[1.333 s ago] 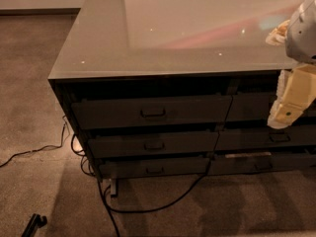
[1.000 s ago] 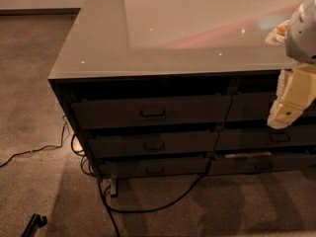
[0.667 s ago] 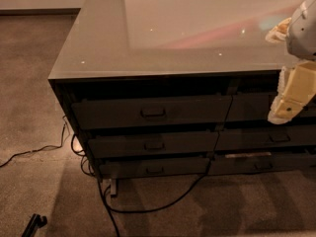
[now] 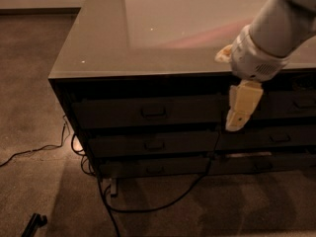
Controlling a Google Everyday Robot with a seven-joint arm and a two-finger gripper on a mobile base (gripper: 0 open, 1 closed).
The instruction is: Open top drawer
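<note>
Under the cabinet's (image 4: 106,43) front edge, in the left column, the top drawer (image 4: 118,113) sits fully shut, its pull handle (image 4: 153,111) untouched. The gripper (image 4: 240,110) hangs well right of that handle, by the seam between columns; it is fully open. Reaching, gripping and pulling all remain for you.

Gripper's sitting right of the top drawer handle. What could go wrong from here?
1. The gripper hangs by the column seam, right of the handle of the top drawer; it may hook the neighbouring drawer instead.
2. A cable drops down the front just below the gripper and could snag.
</note>
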